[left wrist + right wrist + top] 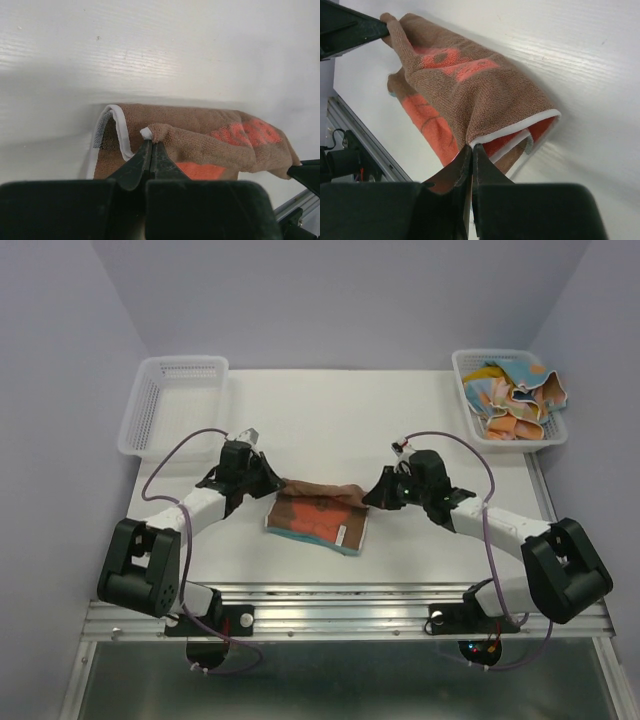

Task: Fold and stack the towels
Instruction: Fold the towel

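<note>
A brown towel (318,512) with orange print and white edging lies mid-table, its far edge lifted and held between both grippers. My left gripper (268,480) is shut on the towel's left far corner (153,132). My right gripper (372,492) is shut on the towel's right far corner (476,141). The rest of the brown towel (215,145) hangs folded over onto the table, and it also fills the right wrist view (465,85). Several other crumpled towels (515,398), orange, blue and patterned, lie in the back-right basket.
A white mesh basket (172,405) stands empty at the back left. A second white mesh basket (468,375) at the back right holds the loose towels. The table's metal front rail (340,600) runs just below the towel.
</note>
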Controlling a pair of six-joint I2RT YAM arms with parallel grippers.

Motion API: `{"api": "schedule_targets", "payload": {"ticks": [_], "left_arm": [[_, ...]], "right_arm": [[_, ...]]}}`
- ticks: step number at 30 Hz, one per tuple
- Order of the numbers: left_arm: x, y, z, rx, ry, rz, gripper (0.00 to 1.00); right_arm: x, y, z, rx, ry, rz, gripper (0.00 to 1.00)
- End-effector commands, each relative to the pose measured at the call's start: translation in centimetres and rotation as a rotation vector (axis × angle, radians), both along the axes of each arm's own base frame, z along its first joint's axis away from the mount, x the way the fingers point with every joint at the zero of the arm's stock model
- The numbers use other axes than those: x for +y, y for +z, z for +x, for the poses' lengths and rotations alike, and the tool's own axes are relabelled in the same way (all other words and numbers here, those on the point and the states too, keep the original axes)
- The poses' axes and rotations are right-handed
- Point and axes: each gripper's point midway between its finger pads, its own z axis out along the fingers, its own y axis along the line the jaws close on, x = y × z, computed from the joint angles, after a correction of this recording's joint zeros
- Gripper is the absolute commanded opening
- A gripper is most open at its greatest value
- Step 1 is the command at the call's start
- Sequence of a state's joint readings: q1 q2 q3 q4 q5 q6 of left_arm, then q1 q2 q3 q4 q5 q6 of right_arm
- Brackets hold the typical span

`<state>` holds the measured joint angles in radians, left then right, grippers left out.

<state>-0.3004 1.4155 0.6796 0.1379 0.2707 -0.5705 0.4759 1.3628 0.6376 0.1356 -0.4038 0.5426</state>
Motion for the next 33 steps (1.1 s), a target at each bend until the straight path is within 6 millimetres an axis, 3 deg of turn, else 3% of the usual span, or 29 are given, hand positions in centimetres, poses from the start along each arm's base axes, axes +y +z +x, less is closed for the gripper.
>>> {"api": "schedule_targets", "payload": {"ticks": [1, 14, 22, 33], "left_arm": [[0.0, 2.3, 0.0, -0.076, 0.039, -0.047, 0.00], [1.8, 1.3, -4.3, -0.065, 0.081, -0.048, 0.00], [2.2, 1.3, -5.7, -0.074, 0.094, -0.065, 0.00], [2.6, -1.0, -8.1, -0.009, 0.102, -0.075, 0.02]], "right_arm": [[1.4, 1.4, -1.5, -0.045, 0.048, 0.053, 0.04], [1.0, 0.8, -4.4, -0.027, 0.035, 0.039, 0.04], [1.3, 0.2, -6.4, 0.006, 0.086, 0.056, 0.05], [1.5, -2.2, -8.4, 0.078, 0.111, 0.055, 0.11]]}}
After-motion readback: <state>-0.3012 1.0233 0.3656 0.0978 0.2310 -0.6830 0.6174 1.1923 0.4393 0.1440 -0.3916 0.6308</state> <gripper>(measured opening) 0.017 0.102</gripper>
